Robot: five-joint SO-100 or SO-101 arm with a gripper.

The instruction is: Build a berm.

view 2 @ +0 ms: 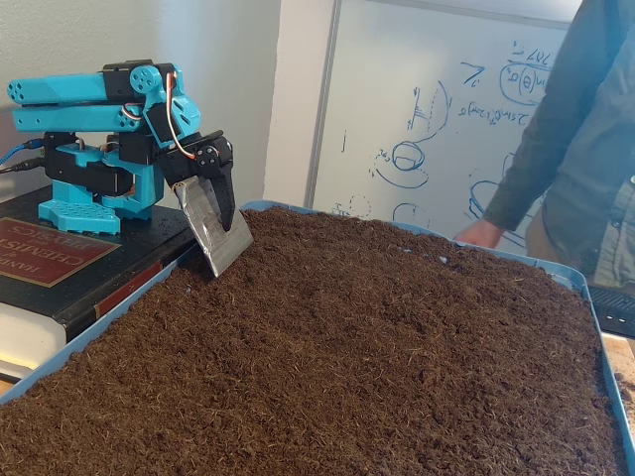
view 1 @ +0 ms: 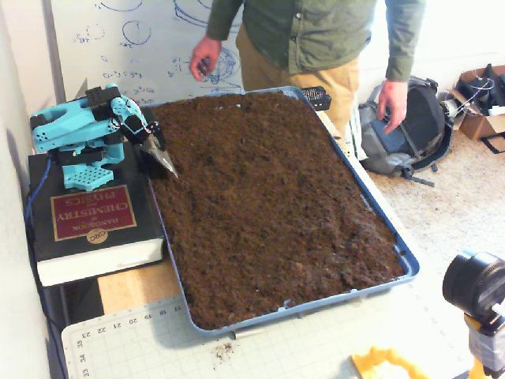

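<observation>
A turquoise robot arm [view 1: 75,130] sits folded on a thick chemistry handbook [view 1: 91,221], its end effector [view 1: 163,163] tipped downward at the far-left edge of a blue tray [view 1: 406,260] filled with dark brown soil [view 1: 268,197]. In a fixed view from low at the tray's side, the end effector [view 2: 220,243] carries a flat metal scoop blade [view 2: 213,228] alongside a black finger [view 2: 224,183], the blade's lower corner touching the soil just inside the tray wall; the two lie close together, but whether they are clamped or parted cannot be told.

Ahead of the end effector the soil spreads as a roughly level, crumbly bed across the whole tray, and no raised berm can be made out in either fixed view.

Beyond the tray's far end, well away from the end effector, a person [view 1: 316,39] in a green shirt and tan trousers stands before a whiteboard [view 1: 134,39] marked with blue sketches. A pale cutting mat [view 1: 142,339] covers the surface beside the handbook.
</observation>
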